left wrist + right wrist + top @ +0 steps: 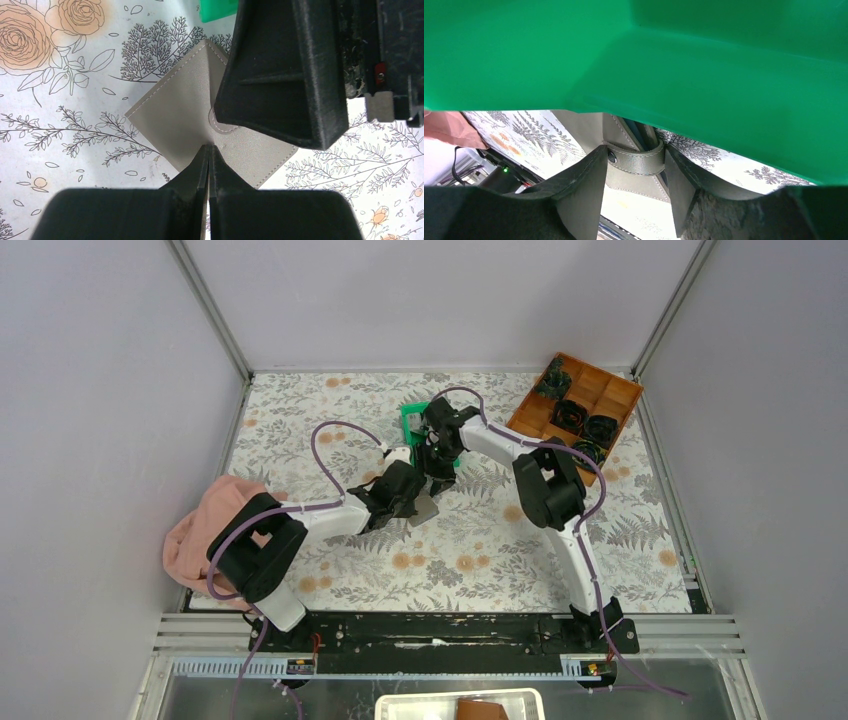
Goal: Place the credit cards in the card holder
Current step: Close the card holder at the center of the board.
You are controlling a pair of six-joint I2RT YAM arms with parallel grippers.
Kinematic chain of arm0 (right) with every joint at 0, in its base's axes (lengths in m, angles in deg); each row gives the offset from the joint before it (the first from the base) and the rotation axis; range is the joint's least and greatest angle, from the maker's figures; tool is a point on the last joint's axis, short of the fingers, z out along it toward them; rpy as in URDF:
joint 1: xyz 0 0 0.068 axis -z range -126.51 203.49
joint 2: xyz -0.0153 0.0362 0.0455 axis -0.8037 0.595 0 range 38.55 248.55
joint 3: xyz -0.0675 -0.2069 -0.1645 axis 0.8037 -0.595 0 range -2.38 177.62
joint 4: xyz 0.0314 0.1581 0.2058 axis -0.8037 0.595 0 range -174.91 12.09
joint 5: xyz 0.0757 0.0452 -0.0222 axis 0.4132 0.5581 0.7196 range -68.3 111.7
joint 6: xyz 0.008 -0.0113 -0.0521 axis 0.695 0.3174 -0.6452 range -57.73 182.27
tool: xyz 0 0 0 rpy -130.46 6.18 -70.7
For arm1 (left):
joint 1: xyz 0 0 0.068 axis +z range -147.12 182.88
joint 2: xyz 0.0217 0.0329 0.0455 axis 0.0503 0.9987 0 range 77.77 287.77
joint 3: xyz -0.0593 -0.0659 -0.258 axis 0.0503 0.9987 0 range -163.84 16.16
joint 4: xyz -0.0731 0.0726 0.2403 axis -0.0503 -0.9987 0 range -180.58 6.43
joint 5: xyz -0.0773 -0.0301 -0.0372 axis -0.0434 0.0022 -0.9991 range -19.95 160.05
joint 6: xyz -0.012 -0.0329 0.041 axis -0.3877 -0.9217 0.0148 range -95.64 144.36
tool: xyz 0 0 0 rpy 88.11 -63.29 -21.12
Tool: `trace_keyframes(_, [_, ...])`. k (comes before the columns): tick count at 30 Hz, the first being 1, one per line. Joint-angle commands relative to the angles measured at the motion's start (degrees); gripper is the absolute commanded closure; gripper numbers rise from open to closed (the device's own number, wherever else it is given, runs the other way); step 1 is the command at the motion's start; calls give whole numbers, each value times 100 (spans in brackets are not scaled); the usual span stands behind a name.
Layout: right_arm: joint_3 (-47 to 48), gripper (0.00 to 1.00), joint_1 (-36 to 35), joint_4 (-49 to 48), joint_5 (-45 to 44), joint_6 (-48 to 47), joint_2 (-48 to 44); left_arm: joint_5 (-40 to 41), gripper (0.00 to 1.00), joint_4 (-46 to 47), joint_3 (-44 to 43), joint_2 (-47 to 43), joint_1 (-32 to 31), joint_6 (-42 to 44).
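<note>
The grey card holder is lifted at mid-table, and my left gripper is shut on it. In the left wrist view those fingertips pinch the card holder at a crease running up its face. My right gripper reaches in from the far side. Its fingers stand apart on either side of the card holder, close against the ends of the snap strap. A sliver of blue lining shows behind the strap. The credit cards are out of view.
A green plastic bin stands just behind the grippers and fills the top of the right wrist view. A brown compartment tray holding dark round parts sits at the back right. A pink cloth lies at the left edge.
</note>
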Motion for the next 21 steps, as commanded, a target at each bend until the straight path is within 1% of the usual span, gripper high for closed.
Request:
trace_keyframes(1, [-851, 46, -367, -322, -1147, -248, 1046, -84, 100, -228, 205, 476, 71, 52])
trace_keyframes(6, [-1212, 48, -367, -532, -1145, -240, 897, -90, 100, -215, 224, 467, 106, 38])
trace_keyframes(21, [-1465, 51, -411, -661, -1011, -316, 831, -122, 100, -234, 174, 534, 160, 14])
